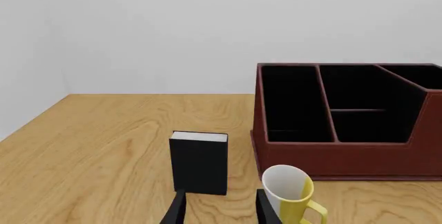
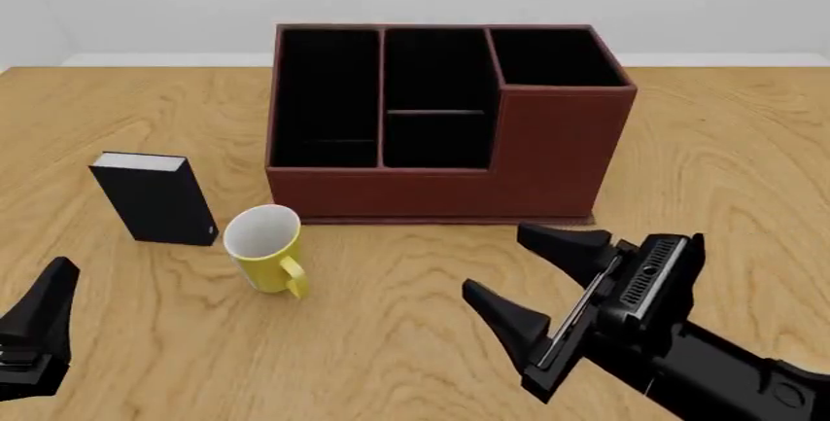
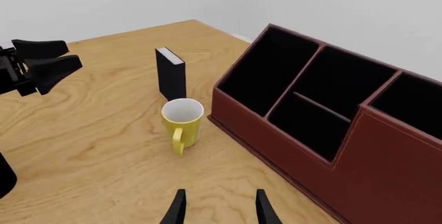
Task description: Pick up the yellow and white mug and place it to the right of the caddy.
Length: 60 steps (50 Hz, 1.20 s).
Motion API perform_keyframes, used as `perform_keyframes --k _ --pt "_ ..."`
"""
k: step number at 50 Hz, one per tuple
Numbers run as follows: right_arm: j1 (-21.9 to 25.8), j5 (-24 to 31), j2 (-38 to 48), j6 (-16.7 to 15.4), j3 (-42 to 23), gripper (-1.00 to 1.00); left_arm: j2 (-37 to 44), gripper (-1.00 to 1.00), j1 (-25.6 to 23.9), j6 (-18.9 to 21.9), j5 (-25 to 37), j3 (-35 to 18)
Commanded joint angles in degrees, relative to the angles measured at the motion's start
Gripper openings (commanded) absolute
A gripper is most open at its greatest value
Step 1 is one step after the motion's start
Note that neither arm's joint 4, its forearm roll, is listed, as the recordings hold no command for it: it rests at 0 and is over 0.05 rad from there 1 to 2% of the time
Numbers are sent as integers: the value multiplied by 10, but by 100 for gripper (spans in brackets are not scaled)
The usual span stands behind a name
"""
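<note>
Yellow and white mug (image 2: 266,249) stood upright on the table (image 2: 389,343), just in front of the caddy (image 2: 441,120) near its left end, handle pointing toward the arms. Right gripper (image 2: 535,275) was wide open and empty, with the mug off to its left. Left gripper (image 2: 39,329) sat about as close; its fingers looked parted with nothing between them.

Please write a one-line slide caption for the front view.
Upright yellow and white ceramic mug between small black book-like box and reddish-brown compartmented caddy; right gripper open nearby.
</note>
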Motion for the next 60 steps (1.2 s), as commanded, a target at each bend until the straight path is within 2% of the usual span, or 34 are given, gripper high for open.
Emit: perform_keyframes --k 1,12,32,39,43,48,60 --pt "19 -29 53 1 -19 100 0 100 0 0 0 0" --pt "38 -52 102 -3 -39 100 0 100 0 0 0 0" --pt "61 -60 156 -5 -71 100 0 100 0 0 0 0" --pt "67 -46 165 -8 -92 100 0 100 0 0 0 0" --pt "73 -38 165 -20 -102 100 0 100 0 0 0 0" --pt "75 -26 168 -17 -117 100 0 100 0 0 0 0" --pt "77 -56 241 -18 -140 100 0 100 0 0 0 0"
